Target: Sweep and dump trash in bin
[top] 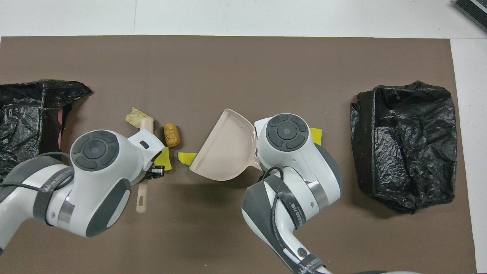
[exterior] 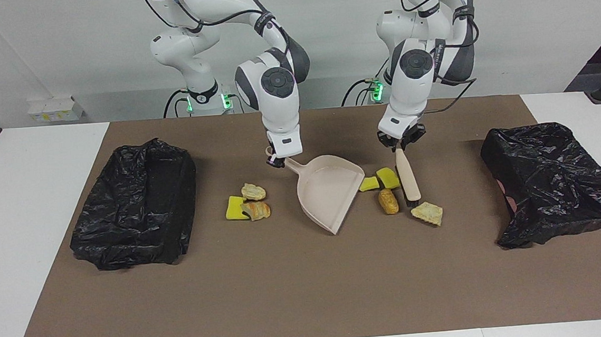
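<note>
Your trash sits in two clusters near the middle of the brown mat (exterior: 309, 295), closer to the robots' edge of the table than to the opposite long edge. Toward the left arm's end you have a yellow sponge chunk (exterior: 369, 184) touching the mouth of the dustpan (exterior: 328, 193), a second yellow chunk (exterior: 387, 177) just beside it, a golden-brown lump (exterior: 388, 201) a little farther from the robots, and a pale bread-like lump (exterior: 427, 213) farthest out, by the brush tip. Toward the right arm's end, three bits lie bunched together: a pale lump (exterior: 253, 191), a yellow sponge (exterior: 235, 208) and a tan lump (exterior: 257, 210) lying against it.

Between the clusters the beige dustpan is held above the mat, its mouth turned toward the left arm's end. Your right gripper (exterior: 276, 161) is at the pan's handle, fingers closed around it. Your left gripper (exterior: 400, 139) has its fingers clamped on the upper end of the brush (exterior: 408, 177), which slants down to the mat with its dark bristle end beside the second yellow chunk and the golden-brown lump.

Farther out you have two bins lined with black bags: one bin (exterior: 133, 201) near the short edge at the right arm's end, its opening showing, and the other bin (exterior: 550, 183) near the short edge at the left arm's end, its bag crumpled over it.
</note>
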Robot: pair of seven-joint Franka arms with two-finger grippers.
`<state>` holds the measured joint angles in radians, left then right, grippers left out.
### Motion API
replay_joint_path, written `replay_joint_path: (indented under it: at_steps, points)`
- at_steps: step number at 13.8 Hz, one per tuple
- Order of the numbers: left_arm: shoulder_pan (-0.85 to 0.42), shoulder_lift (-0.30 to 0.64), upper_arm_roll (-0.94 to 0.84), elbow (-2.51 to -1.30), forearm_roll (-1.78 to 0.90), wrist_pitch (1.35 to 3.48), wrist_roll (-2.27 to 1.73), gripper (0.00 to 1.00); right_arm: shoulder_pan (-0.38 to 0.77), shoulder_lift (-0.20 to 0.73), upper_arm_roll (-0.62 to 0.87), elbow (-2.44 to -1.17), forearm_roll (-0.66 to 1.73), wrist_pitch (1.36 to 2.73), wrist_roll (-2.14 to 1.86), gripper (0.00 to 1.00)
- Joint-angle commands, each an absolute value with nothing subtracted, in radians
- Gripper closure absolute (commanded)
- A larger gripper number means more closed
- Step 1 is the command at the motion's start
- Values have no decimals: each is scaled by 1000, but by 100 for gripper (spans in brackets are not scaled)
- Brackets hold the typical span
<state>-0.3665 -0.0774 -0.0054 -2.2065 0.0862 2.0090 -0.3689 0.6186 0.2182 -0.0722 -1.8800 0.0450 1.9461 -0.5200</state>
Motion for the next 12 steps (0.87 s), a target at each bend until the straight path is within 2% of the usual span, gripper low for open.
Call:
replay_joint_path:
  at_steps: [1,4,7,12]
  points:
    - [-273,-78,-6,-2191,78,2005,-211,100,574,184,-63,-1927,18,1973,-720,100]
    - [-168,-63,-5,-2191,80,2106,-7,100,575,175,-61,-1944,20,1971,-724,100]
    - [-108,-11,-6,-2181,90,2170,96,100,619,218,-60,-1939,21,2015,-637,100]
    - [-172,-21,-9,-2224,89,2152,72,100,670,219,-58,-1933,21,2036,-390,100]
